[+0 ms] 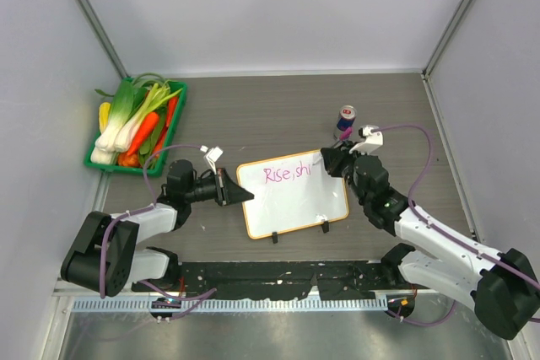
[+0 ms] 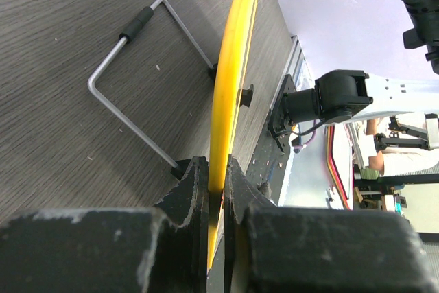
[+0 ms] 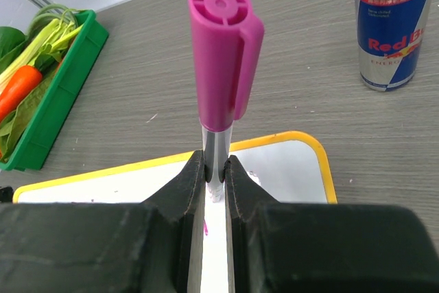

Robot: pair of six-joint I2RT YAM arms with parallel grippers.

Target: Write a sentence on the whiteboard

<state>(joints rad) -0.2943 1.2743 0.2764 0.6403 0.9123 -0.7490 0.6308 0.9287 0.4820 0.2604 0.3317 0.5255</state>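
Whiteboard pinched at its left edge; marker gripped over its right end.
Top view: the whiteboard point(image 1: 299, 204) sits on the worktop point(image 1: 253, 115) between the arms, the sentence point(image 1: 288, 174) reading "Rise shi"; left gripper point(image 1: 243, 195) at its left edge, right gripper point(image 1: 331, 161) at its upper right corner. Left wrist: gripper closed on the board's yellow-orange frame. Right wrist: gripper clamped on an upright pink marker point(image 3: 223, 66).

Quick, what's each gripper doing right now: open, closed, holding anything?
The left gripper is closed on the edge of the whiteboard.
The right gripper is closed on the pink marker.
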